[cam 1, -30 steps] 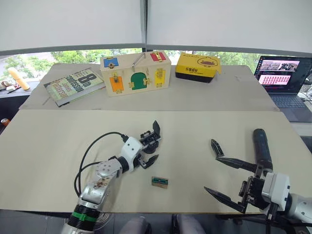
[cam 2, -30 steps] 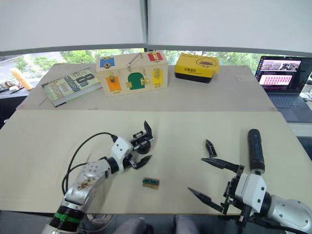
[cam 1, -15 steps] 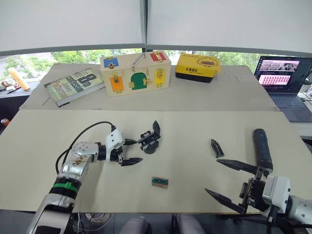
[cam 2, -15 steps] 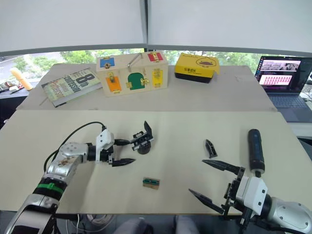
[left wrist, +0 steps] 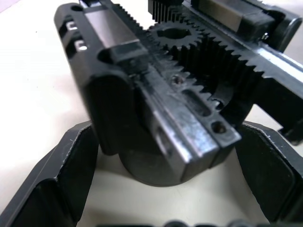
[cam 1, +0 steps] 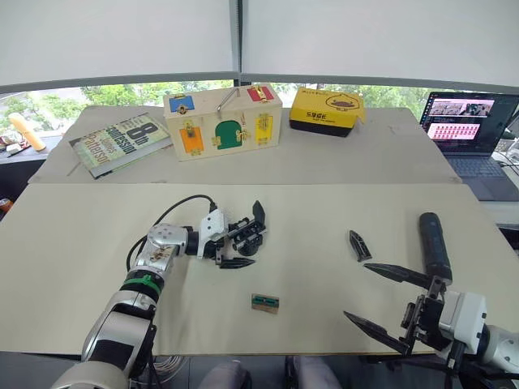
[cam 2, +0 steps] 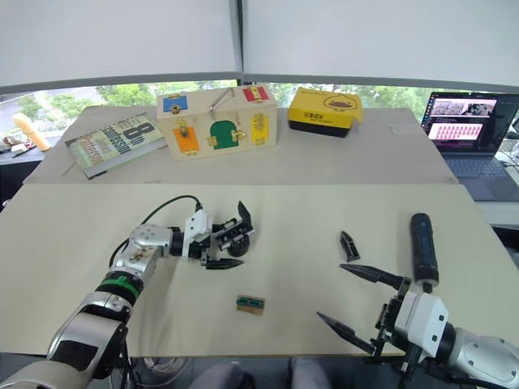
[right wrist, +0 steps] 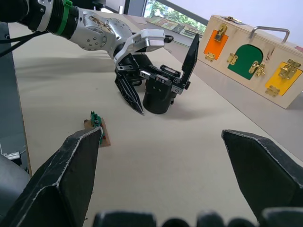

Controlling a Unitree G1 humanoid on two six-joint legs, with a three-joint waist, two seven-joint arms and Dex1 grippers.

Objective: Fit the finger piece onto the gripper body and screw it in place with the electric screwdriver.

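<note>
Screwdriver [cam 1: 431, 244] lies untouched at the right of the table [cam 1: 324, 207], the finger piece [cam 1: 357, 244] loose just left of it, so nothing is fitted yet. Left of centre stands the gripper body [cam 1: 250, 235]; the left gripper [cam 1: 229, 250] reaches in with its fingers spread either side, seemingly not yet clamped. Near right, the right gripper [cam 1: 381, 307] hovers wide open, empty.

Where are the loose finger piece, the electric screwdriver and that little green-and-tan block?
finger piece [cam 1: 358, 245]: left eye view, middle of its body.
electric screwdriver [cam 1: 431, 241]: left eye view, on the thick handle.
green-and-tan block [cam 1: 265, 303]: left eye view, its top face.
</note>
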